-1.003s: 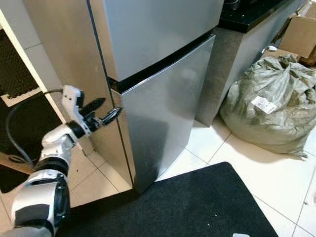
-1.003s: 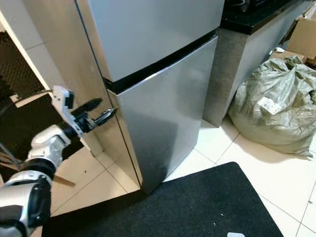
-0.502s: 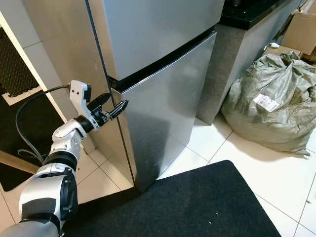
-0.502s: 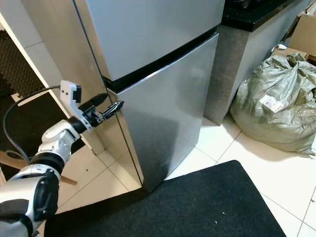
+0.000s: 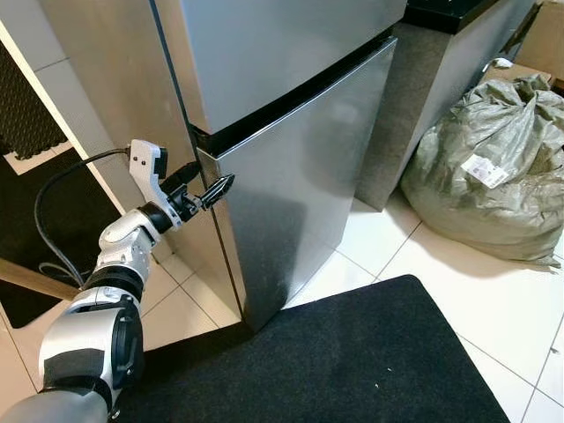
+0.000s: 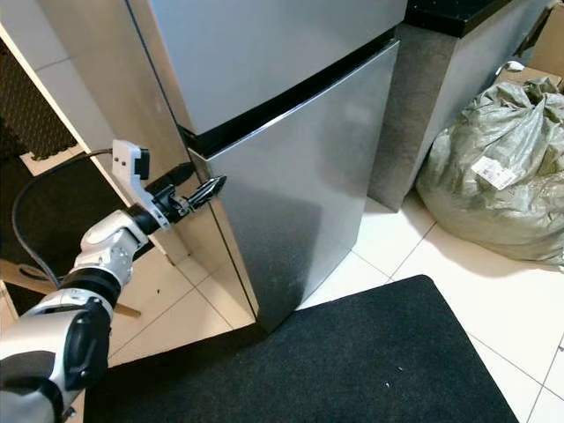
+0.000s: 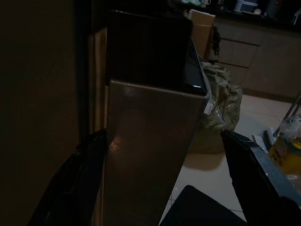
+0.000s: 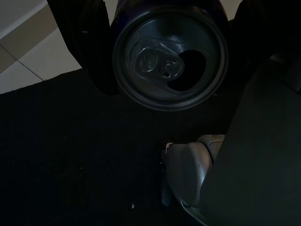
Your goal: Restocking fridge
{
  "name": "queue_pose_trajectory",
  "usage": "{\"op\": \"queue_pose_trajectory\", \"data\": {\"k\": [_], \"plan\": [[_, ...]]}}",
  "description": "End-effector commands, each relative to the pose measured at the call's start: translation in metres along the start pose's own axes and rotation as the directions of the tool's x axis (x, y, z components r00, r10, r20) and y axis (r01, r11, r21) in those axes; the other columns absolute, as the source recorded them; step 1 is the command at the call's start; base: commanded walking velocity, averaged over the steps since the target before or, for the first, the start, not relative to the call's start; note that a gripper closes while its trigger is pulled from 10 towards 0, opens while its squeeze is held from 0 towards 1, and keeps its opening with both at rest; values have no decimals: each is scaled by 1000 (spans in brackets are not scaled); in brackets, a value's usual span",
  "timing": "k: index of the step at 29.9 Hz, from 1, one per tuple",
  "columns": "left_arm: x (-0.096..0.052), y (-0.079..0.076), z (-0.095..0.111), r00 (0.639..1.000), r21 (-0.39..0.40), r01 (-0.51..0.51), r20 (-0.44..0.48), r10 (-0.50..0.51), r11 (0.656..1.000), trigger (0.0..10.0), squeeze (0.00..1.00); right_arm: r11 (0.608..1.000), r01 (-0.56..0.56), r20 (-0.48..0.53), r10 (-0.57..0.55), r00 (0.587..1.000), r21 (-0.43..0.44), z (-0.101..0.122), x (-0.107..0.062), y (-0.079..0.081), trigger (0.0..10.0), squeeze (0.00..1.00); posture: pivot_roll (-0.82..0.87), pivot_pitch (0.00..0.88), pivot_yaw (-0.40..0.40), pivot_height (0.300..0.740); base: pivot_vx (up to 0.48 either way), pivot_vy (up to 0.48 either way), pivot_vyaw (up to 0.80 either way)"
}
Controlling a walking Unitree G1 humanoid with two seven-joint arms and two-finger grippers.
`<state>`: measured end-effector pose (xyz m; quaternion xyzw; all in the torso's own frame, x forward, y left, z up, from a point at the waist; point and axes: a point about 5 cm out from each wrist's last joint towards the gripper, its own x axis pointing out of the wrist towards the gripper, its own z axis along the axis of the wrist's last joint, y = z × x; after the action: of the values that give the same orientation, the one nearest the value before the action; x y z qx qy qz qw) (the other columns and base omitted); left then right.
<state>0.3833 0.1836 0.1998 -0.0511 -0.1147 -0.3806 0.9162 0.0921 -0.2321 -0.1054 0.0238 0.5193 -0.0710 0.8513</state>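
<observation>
head views: the fridge (image 5: 291, 132) is standing shut, upper and lower doors both closed, w/ a dark seam between them. the left gripper (image 5: 204, 184) is reaching at the lower door's top corner on the hinge-free side, fingers spread open, tips right at the door edge (image 6: 208, 190), nothing held. a black mat (image 5: 352, 361) is lying on the tile in front, a big stuffed sack (image 5: 493, 167) is sitting well off to the right beside a dark counter (image 6: 458, 53).

left wrist view: dark. the gripper's two fingers (image 7: 75, 188) are straddling the lower door's edge (image 7: 150, 155), one each side, not clamped. a yellow bottle (image 7: 287, 150) is showing far off near the floor.

right wrist view: the right gripper (image 8: 169, 42) is closing on a drink can (image 8: 170, 56), top facing the camera, tab end looking already punched open, though it's too dark to be sure. it's hanging over the black mat, robot's own leg below.

risks, as i judge them: fingers are sitting on a thin smooth edge, so a pull could be slipping off w/o breaking the door seal; pulling at the wrong angle could be scraping the steel. if the can is open, tilting it could be spilling.

writing: the sack's white tag (image 5: 486, 170) is too small to read; no brand legible on can or fridge.
</observation>
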Motion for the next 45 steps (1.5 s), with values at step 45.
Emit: {"op": "queue_pose_trajectory", "data": {"k": [45], "plan": [[38,-43,0,965,40,261,29,-262,965,10000,0,1000,-18,-12,18,1000,18,-6,0,7,10000,0,-130,219,107,740,0,0,0]]}}
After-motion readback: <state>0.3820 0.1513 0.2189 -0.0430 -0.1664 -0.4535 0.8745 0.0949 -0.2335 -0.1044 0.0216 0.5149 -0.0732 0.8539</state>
